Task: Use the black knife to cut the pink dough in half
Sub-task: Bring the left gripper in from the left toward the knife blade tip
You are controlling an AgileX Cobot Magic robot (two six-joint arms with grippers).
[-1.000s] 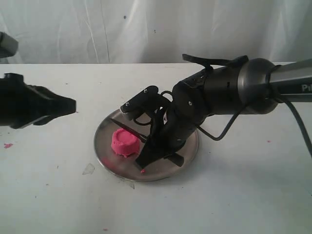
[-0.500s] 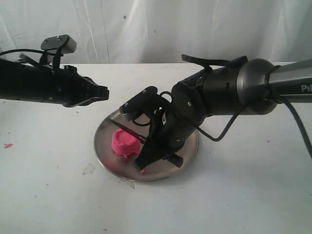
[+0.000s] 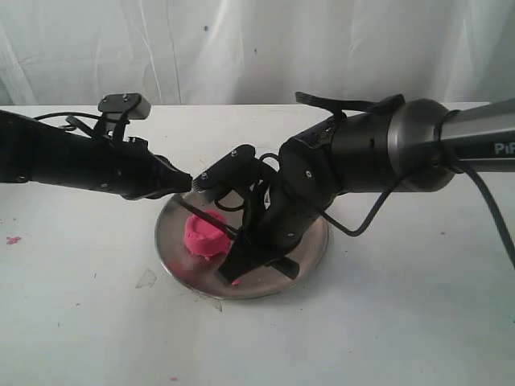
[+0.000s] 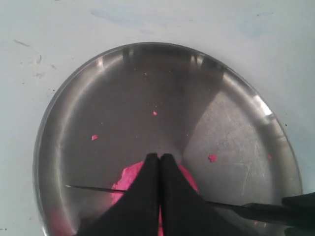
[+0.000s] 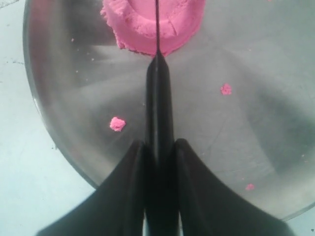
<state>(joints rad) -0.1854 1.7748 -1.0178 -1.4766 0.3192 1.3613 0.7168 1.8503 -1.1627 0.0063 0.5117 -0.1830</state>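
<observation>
The pink dough [image 3: 205, 235] is one squat lump with a dented top, on the left part of the round steel plate [image 3: 314, 241]. My right gripper [image 3: 248, 241] is shut on the handle of the black knife [image 3: 211, 217]. In the right wrist view the knife [image 5: 158, 98] runs straight out from between the gripper's fingertips [image 5: 160, 143], and its thin blade lies across the middle of the dough [image 5: 133, 24]. My left gripper [image 3: 187, 183] is shut and empty, just above the plate's back-left rim. In the left wrist view its tip [image 4: 159, 156] covers part of the dough [image 4: 129, 177], with the knife [image 4: 88, 188] crossing behind it.
Small pink crumbs [image 5: 117, 123] are scattered over the plate [image 5: 246, 73]. More crumbs [image 3: 12, 240] lie on the white table at far left. A clear scrap [image 3: 146, 279] lies by the plate's front-left rim. White cloth hangs behind the table.
My left arm has swept in from the left edge to the plate's rim, above the dough. The right gripper and knife have barely shifted.
</observation>
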